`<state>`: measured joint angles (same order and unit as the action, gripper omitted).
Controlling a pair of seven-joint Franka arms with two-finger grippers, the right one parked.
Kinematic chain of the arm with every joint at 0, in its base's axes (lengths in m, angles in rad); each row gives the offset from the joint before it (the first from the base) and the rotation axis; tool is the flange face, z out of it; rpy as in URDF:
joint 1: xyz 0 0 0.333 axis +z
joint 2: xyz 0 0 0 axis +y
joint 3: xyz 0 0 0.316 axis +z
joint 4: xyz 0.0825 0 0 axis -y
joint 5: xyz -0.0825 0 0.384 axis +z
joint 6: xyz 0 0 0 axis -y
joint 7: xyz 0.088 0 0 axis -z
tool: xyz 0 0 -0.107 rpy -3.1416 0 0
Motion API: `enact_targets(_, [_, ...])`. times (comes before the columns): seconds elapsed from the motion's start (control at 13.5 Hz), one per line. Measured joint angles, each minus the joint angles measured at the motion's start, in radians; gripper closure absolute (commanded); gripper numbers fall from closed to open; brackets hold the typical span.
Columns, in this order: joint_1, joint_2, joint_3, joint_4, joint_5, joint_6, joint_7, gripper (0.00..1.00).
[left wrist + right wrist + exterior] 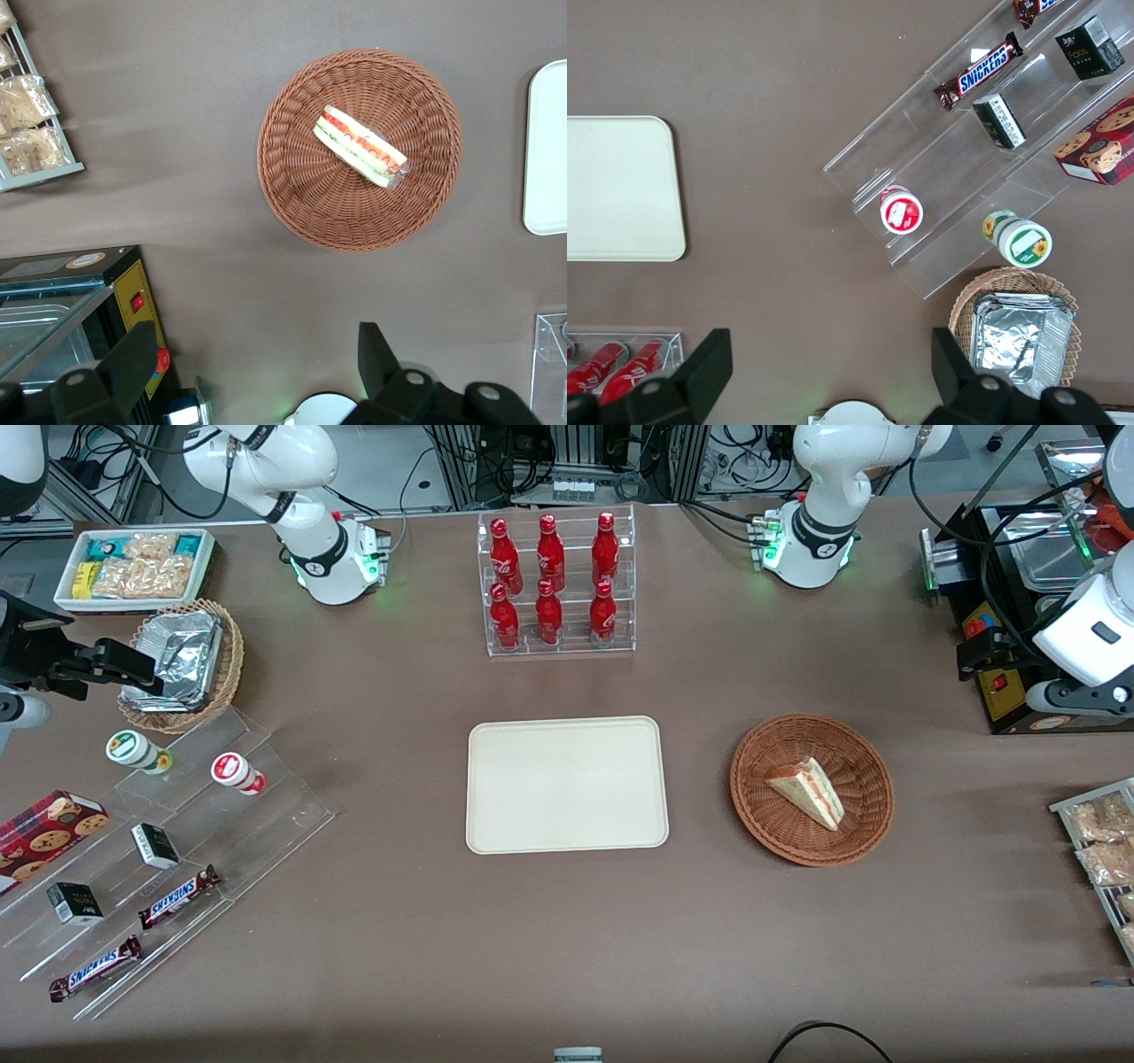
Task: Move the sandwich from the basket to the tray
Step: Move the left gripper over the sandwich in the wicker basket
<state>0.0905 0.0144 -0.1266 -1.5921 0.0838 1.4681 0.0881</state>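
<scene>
The sandwich [808, 790], a white-bread wedge with orange-red and green layers, lies in the reddish-brown wicker basket [753, 755]. The cream tray [567, 784] lies bare beside the basket, toward the parked arm's end. My left gripper [979, 654] hangs above the table at the working arm's end, by a black machine, farther from the front camera than the basket. In the left wrist view the gripper [257, 359] is open and empty, its fingers [133, 363] wide apart, well away from the basket [292, 186] and sandwich [359, 146]. An edge of the tray [549, 150] shows too.
A black machine with a yellow panel [1001, 682] stands under my gripper. A rack of snack bags [1103, 841] is near the basket. A clear rack of red bottles [558, 584] stands farther back than the tray. Acrylic steps with snacks [159, 841] lie toward the parked arm's end.
</scene>
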Motion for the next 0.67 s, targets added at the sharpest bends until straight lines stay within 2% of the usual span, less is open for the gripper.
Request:
enact_targets(0.3, [-0.004, 0.011, -0.007, -0.003, -0.012, 0.000, -0.001, 0.00])
enact_targets(0.67, [-0.005, 0.096, -0.011, -0.014, -0.086, 0.004, -0.002, 0.00])
